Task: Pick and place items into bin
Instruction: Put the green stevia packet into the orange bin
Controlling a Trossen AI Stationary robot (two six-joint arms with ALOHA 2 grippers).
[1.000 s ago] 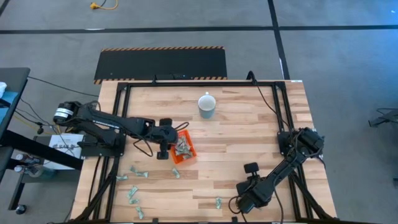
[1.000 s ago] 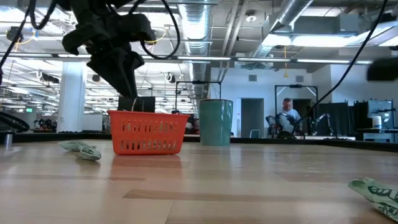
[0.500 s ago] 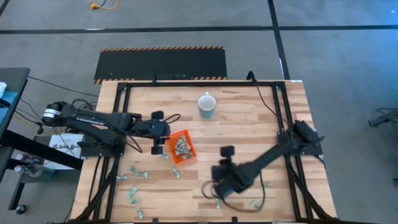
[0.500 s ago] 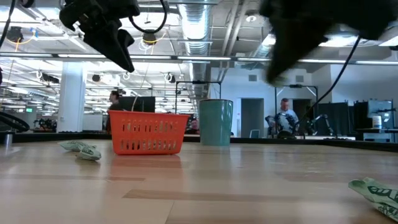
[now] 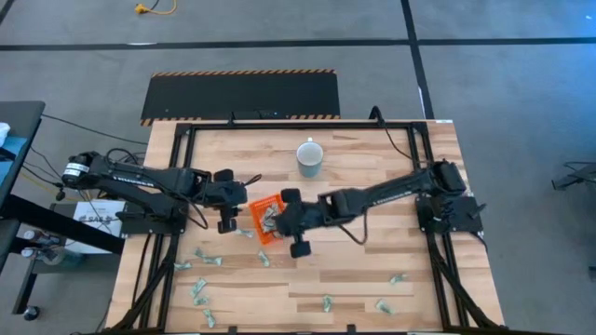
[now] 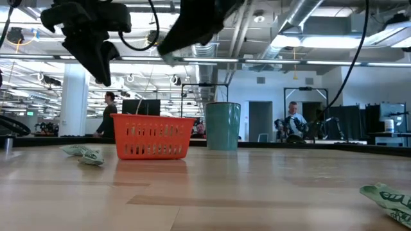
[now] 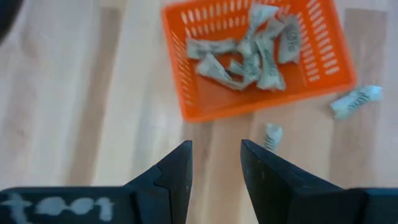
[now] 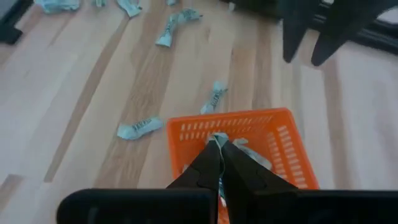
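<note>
A: Why is the right hand (image 8: 219, 163) over the bin (image 5: 271, 220)?

B: I think it came to drop a candy (image 8: 217, 139). Its 2 fingers are pinched together on a small pale piece right at the tips, and the bin sits just under them.

A: So it holds it up high?

B: Yes. In the low view the hand hangs above the bin's rim, not inside it. A drop from there should land in the bin.

A: Where is the bin?

B: On the counter (image 5: 372, 261), near the middle, with a mug (image 5: 309, 157) well apart behind it. It has a pile of candies in it.

A: And the left hand (image 7: 215, 160)?

B: It is just beside the bin, on the other side. Its fingers stand a little apart with nothing between them. I guess it stays off to the side so the 2 arms don't bump.

A: Is the job done?

B: No. Loose candies (image 5: 199, 290) lie on the counter by the left front corner, and a few more (image 5: 398, 279) on the right front. 1 lies close to the bin.
</note>
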